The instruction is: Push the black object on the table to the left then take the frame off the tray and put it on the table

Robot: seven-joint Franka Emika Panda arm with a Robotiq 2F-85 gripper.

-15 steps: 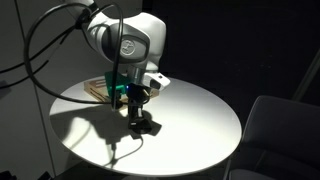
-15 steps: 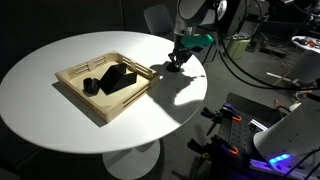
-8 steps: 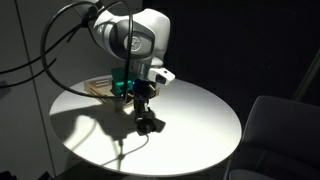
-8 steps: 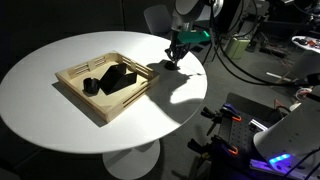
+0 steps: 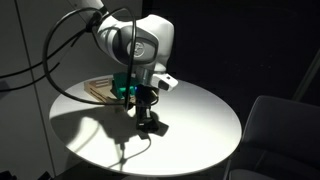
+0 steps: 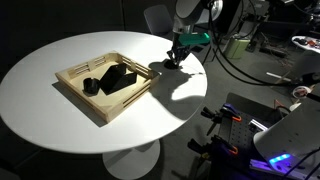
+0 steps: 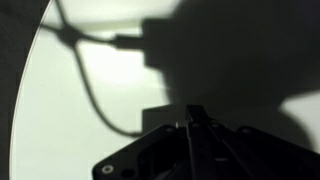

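Black object (image 5: 150,126) sits on the white bench (image 6: 50,130) just by the tool (image 6: 171,62) (that is shut), so the push looks unfinished, and the frame (image 6: 122,77) lies in the tray (image 6: 80,100)

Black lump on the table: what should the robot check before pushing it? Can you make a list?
1. Black object sits on the table: ok.
2. Gripper is down close to it: ok.
3. Gripper touching it: cannot tell.
4. Jaws open or shut: shut.
5. Frame lies in the tray: ok.
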